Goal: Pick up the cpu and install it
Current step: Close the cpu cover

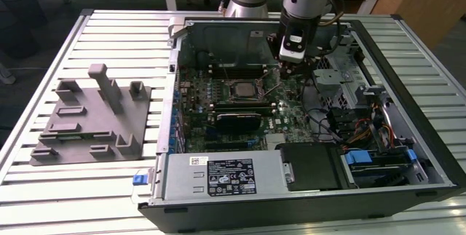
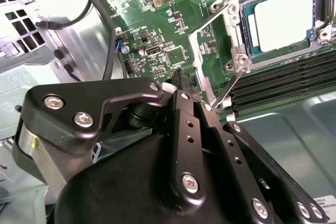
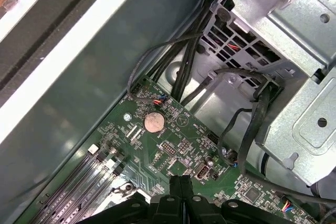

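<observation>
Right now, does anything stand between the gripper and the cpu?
The cpu is bare on top. In the second wrist view, a metal frame and a thin lever lie between it and the shut gripper.

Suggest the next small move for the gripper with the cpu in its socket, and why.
Probably a short straight lift. The cpu already lies flat in the socket, and the gripper is shut on nothing, its tips low over the motherboard beside the open socket lever. Moving sideways first might snag that lever.
</observation>
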`<state>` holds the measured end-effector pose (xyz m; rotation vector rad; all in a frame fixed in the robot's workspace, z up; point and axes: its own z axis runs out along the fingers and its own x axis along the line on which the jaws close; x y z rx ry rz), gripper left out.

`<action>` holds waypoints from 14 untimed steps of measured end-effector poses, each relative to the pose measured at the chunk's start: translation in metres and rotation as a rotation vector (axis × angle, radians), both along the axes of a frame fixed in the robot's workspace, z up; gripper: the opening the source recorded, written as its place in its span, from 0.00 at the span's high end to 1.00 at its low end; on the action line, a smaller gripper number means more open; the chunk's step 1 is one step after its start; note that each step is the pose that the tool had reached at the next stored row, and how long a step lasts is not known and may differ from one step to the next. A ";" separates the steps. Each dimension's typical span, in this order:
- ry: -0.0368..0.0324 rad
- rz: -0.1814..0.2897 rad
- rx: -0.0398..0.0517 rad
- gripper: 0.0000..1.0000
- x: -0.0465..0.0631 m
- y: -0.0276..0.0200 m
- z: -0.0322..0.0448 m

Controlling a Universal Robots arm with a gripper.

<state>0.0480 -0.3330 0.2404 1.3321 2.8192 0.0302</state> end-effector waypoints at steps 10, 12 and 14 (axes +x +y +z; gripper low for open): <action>-0.0159 0.000 -0.0001 0.89 -0.001 0.0000 0.0000; -0.0198 0.000 -0.0001 0.89 -0.001 0.0000 0.0000; -0.0244 0.000 0.0000 0.89 -0.001 0.0000 -0.0001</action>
